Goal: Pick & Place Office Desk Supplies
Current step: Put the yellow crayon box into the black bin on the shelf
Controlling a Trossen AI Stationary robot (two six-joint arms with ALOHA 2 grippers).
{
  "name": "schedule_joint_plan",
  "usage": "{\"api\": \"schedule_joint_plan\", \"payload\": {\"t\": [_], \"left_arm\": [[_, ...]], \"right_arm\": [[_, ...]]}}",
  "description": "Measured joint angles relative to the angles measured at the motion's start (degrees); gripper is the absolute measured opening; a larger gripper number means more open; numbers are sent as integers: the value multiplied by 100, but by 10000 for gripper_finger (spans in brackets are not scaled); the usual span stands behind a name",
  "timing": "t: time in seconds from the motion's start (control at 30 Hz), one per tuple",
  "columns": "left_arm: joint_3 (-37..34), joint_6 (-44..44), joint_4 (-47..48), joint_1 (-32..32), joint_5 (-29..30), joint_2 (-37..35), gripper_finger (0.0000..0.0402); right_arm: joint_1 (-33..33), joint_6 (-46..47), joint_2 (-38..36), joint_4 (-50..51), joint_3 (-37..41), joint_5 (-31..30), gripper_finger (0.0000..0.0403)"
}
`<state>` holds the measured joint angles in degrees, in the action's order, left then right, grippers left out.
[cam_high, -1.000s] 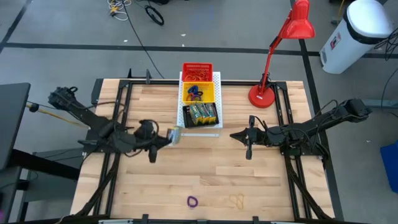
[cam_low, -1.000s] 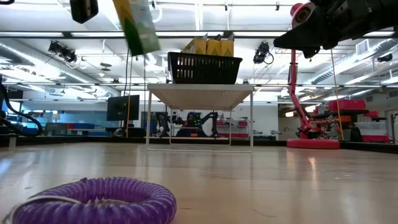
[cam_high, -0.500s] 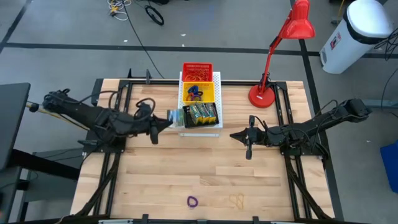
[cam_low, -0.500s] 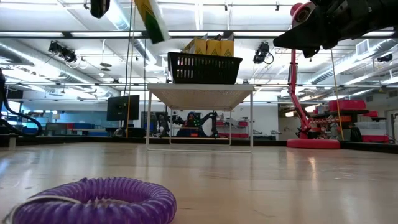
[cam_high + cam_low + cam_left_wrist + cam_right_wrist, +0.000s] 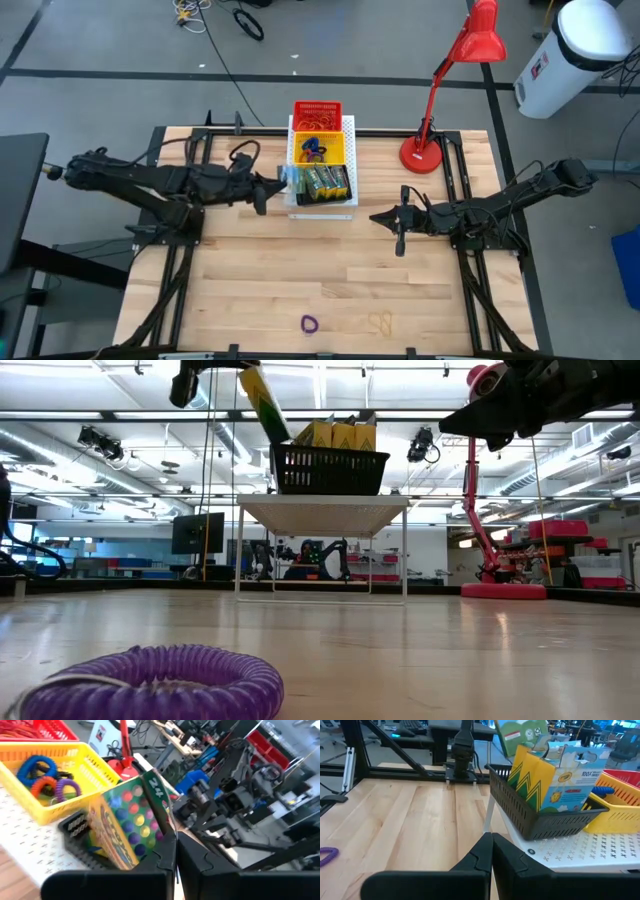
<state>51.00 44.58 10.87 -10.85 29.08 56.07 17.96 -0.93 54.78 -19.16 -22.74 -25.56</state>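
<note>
My left gripper (image 5: 274, 184) is shut on a yellow-and-green crayon box (image 5: 286, 179), which hangs in the air at the left rim of the black basket (image 5: 322, 186). That basket holds more crayon boxes (image 5: 545, 776). Behind it stand a yellow basket (image 5: 318, 149) with coloured loops and a red basket (image 5: 316, 113), all on the white perforated board (image 5: 349, 125). A purple loop (image 5: 309, 323) and a rubber band (image 5: 380, 322) lie near the table's front edge. My right gripper (image 5: 386, 216) waits shut at mid-table, right of the baskets. My left gripper pinches the crayon box between its two fingers at the box's upper end, by its narrow side. The fingers come roughly level from the table's left. The box is lifted clear and hangs tilted (image 5: 262, 400) above the basket's rim.
A red desk lamp (image 5: 424, 152) stands at the far right of the table, its head reaching beyond the far edge. Bare wood stretches between the board and the two small things at the front.
My left gripper has swung toward the table's far edge and a little up, carrying the crayon box from the open table to the black basket's left rim. The box has stayed in the hold and clear of the table.
</note>
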Motion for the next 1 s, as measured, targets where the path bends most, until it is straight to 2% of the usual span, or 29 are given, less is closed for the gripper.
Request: {"api": "schedule_joint_plan", "payload": {"t": [0.43, 1.0], "left_arm": [[0, 144, -378, 308, -518, 416, 13], [0, 82, -645, 308, -301, 595, 34]], "right_arm": [[0, -4, 0, 11, 0, 2, 11], [-2, -4, 0, 2, 0, 4, 11]]}}
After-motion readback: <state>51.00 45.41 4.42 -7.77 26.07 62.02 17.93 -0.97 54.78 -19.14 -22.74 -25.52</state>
